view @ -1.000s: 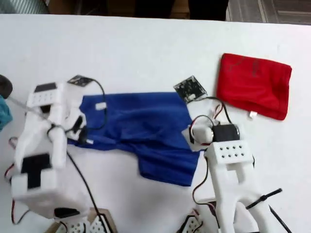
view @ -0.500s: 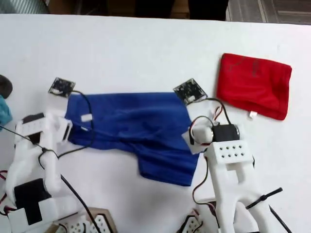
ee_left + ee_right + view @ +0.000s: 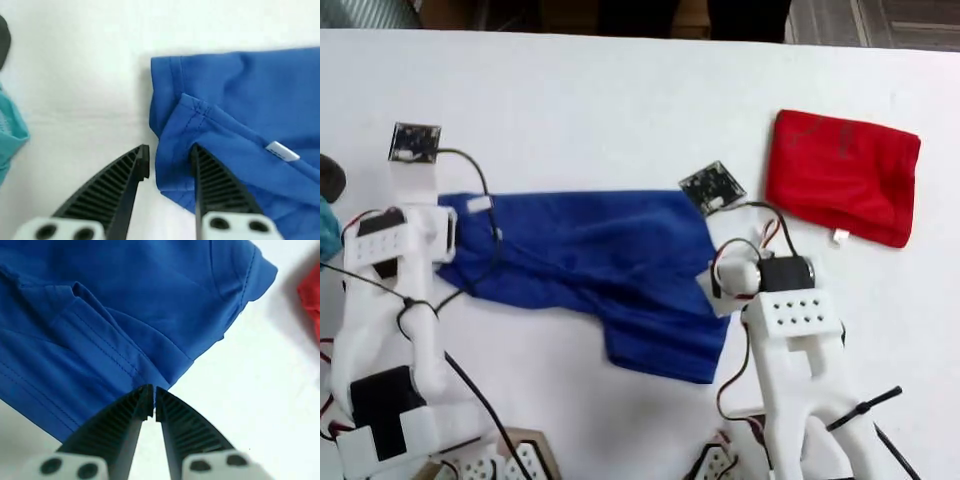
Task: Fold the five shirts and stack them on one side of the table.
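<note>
A teal shirt (image 3: 328,232) lies far left on the table (image 3: 620,100). The left gripper (image 3: 169,153) is released, its jaws straddling the doubled corner of the blue shirt (image 3: 600,260), which lies spread between the 2 arms. Closing here may catch only 1 layer and pull the fold apart. The right gripper (image 3: 154,396) is clenched at the right edge. I cannot tell whether it pinches cloth, so a pull could slip. The folded red shirt (image 3: 842,178) lies far off, at the right.
</note>
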